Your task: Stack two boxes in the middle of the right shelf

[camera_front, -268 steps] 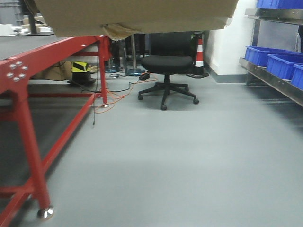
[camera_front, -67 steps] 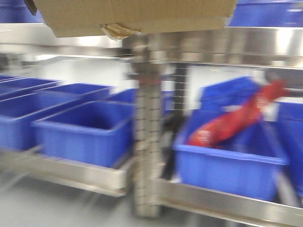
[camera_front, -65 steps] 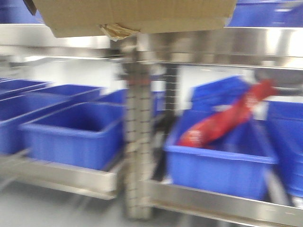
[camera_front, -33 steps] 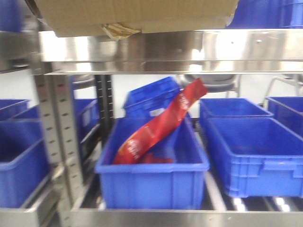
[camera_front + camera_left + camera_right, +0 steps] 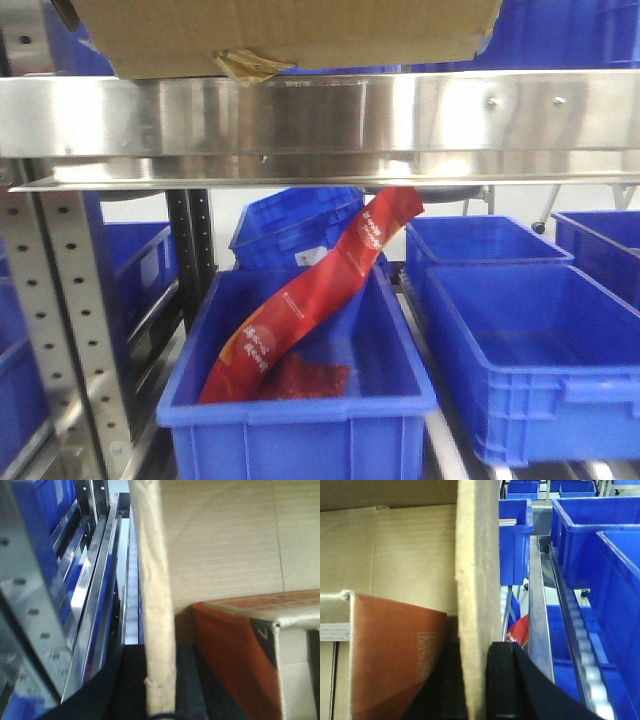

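A tan cardboard box (image 5: 290, 30) hangs across the top of the front view, with a tuft of yellowish tape (image 5: 245, 65) under its lower edge. It sits just above and in front of the shelf's shiny steel rail (image 5: 320, 120). My left gripper (image 5: 159, 680) is shut on the box's left wall (image 5: 155, 590), one black finger on each side. My right gripper (image 5: 476, 680) is shut the same way on the right wall (image 5: 477, 570). An orange-brown carton (image 5: 395, 660) stands inside the box.
Under the rail, a blue bin (image 5: 300, 400) holds a red bag (image 5: 310, 290). More blue bins (image 5: 530, 330) stand to its right and behind. A grey perforated upright (image 5: 70, 330) rises at the left. Roller tracks (image 5: 580, 645) run between bins.
The view has swung from the open floor with a red table and chair to the shelf. The rail and bins have drawn closer and shifted left. The box stays held at the top.
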`<state>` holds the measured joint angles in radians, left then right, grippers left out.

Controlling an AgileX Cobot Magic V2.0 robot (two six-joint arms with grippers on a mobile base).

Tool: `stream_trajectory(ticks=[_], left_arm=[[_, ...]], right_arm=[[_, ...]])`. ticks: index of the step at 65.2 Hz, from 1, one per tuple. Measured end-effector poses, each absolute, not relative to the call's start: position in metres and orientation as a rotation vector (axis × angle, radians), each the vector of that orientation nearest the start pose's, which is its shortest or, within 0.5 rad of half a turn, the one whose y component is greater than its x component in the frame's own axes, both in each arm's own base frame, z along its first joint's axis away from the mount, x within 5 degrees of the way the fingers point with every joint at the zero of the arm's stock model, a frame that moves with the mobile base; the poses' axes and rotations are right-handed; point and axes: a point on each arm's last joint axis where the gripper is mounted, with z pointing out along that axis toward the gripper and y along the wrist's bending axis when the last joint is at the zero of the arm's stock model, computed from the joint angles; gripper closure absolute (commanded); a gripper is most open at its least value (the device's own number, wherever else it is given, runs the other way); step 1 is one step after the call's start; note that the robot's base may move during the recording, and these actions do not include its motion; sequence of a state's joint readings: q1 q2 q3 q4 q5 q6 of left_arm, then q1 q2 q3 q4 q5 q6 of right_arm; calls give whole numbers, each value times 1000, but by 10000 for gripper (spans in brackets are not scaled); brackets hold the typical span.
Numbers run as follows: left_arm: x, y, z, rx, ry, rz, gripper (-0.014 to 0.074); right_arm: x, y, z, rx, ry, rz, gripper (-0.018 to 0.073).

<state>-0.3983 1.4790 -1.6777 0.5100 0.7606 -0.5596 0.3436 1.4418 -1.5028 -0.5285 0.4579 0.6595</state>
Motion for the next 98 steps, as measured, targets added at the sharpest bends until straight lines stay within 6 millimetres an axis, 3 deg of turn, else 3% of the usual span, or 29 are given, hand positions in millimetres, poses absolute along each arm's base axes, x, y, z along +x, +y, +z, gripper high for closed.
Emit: stream_trajectory(ticks=[98], left_arm=[[312, -98, 466, -4, 1951, -39, 707]], right_arm=[[320, 93, 445, 4, 1815, 167, 711]])
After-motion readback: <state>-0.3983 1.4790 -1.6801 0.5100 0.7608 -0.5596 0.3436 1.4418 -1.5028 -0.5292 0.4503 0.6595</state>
